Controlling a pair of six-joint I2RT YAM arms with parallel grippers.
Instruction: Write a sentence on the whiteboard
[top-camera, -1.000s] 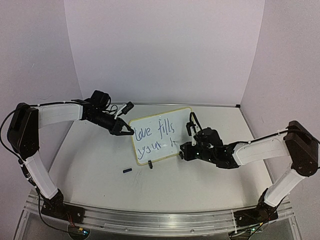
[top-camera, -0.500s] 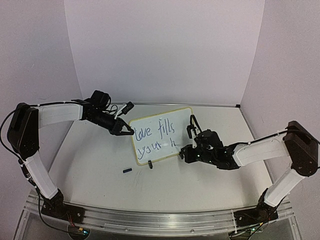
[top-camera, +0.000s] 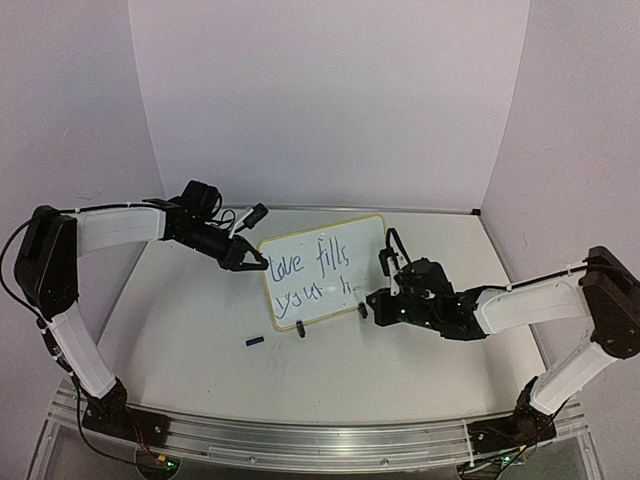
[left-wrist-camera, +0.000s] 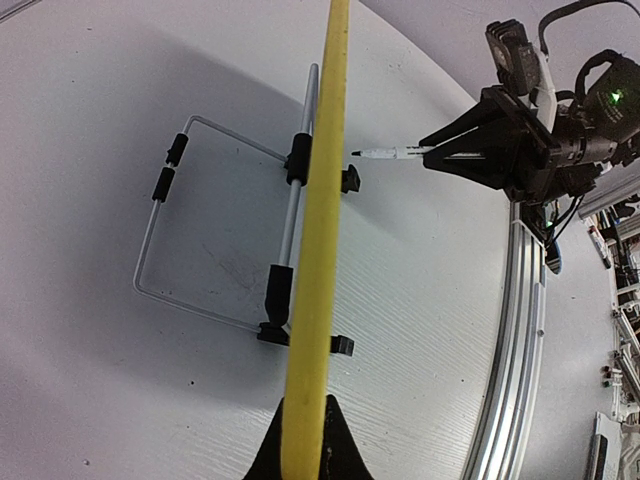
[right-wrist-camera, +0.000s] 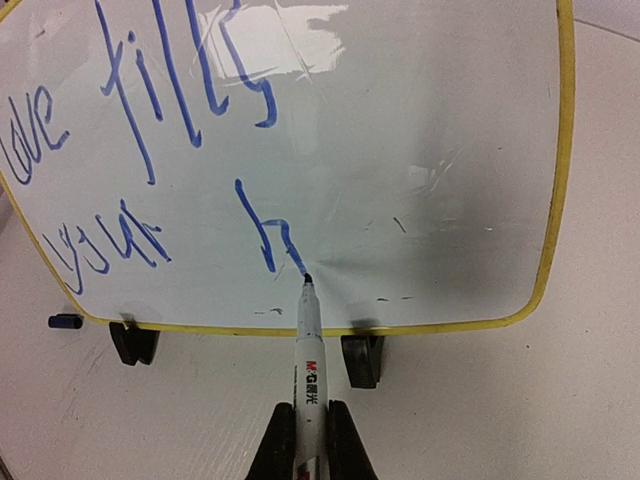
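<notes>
The whiteboard (top-camera: 330, 250) stands tilted on two black clip feet mid-table; it fills the right wrist view (right-wrist-camera: 420, 150). The sentence (top-camera: 310, 275) in blue reads "love fills" over "your h" (right-wrist-camera: 150, 150). My left gripper (top-camera: 255, 263) is shut on the board's yellow rim (left-wrist-camera: 318, 250) at its left edge. My right gripper (top-camera: 372, 305) is shut on a white marker (right-wrist-camera: 308, 370), whose tip touches the board at the foot of the "h" (right-wrist-camera: 268, 235). The marker also shows in the left wrist view (left-wrist-camera: 395, 152).
A small dark marker cap (top-camera: 255, 341) lies on the table left of the board's front, also seen in the right wrist view (right-wrist-camera: 65, 321). A wire stand (left-wrist-camera: 200, 230) props the board from behind. A metal rail (top-camera: 300, 440) runs along the near edge.
The right gripper has moved the marker slightly right and down, completing the second stroke of the "h". The left gripper and the board have not moved.
</notes>
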